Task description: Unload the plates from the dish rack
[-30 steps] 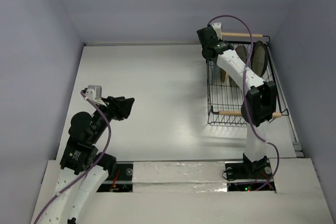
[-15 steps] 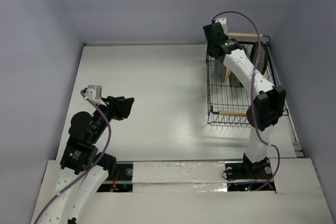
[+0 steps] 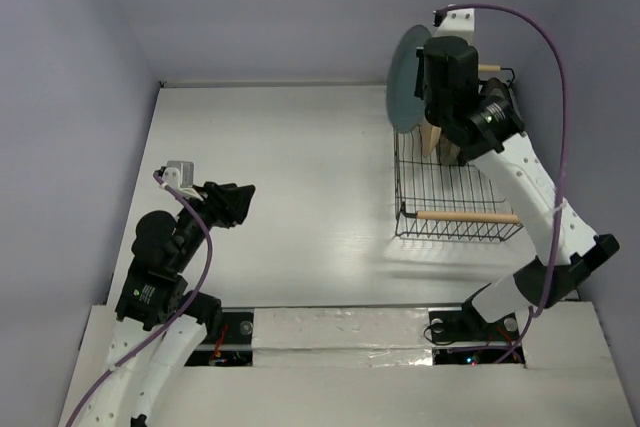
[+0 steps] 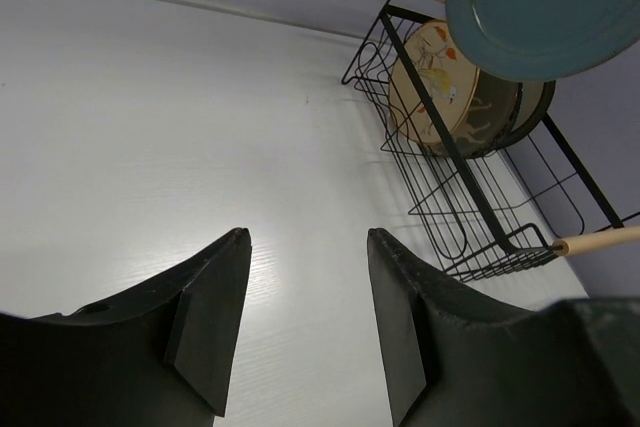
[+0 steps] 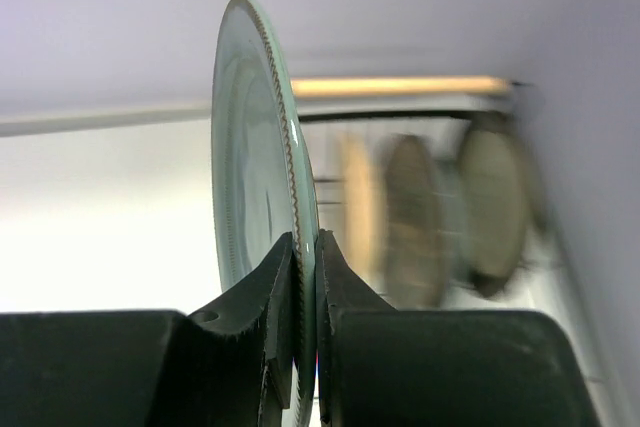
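My right gripper [image 3: 425,82] [image 5: 305,242] is shut on the rim of a plain teal plate [image 3: 403,77] [image 5: 255,147]. It holds the plate upright in the air over the far left corner of the black wire dish rack [image 3: 440,202] [image 4: 470,197]. In the left wrist view the teal plate [image 4: 545,7] hangs above a tan floral plate [image 4: 440,72], which stands in the rack with darker plates [image 4: 505,112] behind it. In the right wrist view these standing plates [image 5: 415,217] are blurred. My left gripper [image 3: 240,202] [image 4: 308,237] is open and empty, low over the table at the left.
The rack stands against the right wall, with a wooden rod handle at its near end [image 3: 470,217] and another at its far end [image 3: 490,69] [image 5: 400,85]. The white table [image 3: 290,167] stretches from the rack to my left arm, with walls close behind and to the left.
My right arm has risen and swung, lifting the teal plate up out of the rack. Its jaws have closed on the rim. The left arm has not moved.
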### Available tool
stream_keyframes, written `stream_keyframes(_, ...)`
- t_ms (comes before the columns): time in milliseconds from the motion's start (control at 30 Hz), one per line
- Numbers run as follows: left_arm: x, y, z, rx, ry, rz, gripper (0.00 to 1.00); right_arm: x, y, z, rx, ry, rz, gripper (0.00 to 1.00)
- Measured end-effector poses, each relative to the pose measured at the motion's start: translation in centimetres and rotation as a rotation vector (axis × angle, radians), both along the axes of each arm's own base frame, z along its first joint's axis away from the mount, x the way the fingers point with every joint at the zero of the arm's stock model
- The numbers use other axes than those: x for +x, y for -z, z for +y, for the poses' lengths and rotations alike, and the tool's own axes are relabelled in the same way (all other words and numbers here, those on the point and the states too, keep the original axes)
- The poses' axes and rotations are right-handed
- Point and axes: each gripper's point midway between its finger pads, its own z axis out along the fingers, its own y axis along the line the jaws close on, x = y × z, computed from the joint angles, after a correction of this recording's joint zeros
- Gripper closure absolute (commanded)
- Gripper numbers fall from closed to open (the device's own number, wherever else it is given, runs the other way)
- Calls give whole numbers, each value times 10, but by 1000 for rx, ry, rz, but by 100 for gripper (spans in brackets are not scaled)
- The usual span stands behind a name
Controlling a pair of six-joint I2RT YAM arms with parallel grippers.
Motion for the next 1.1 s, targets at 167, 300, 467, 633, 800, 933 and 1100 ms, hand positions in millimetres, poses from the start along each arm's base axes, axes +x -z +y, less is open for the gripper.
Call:
stream_keyframes(167, 0, 0, 0, 0, 0, 2, 53, -6, -1, 86, 207, -266, -69, 100)
stream_keyframes(300, 1, 0, 0, -2, -5, 3, 53, 22, 47, 174, 348, -423, -3, 100)
stream_keyframes(467, 1, 1, 1, -3, -8, 4, 53, 50, 148, 253, 466, -483, 160, 100)
stream_keyframes(633, 1, 1, 1, -3, -8, 4, 53, 64, 236, 282, 522, -430, 300, 100)
stream_keyframes(800, 2, 1, 2, -3, -14, 4, 53, 74, 275, 304, 650, -399, 339, 100)
stream_keyframes(933, 3, 0, 4, -7, -27, 6, 42, 77, 284, 314, 721, -393, 341, 94)
stream_keyframes(1100, 3, 0, 4, -61, -45, 32, 13, 70, 308, 319, 806, -381, 364, 57)
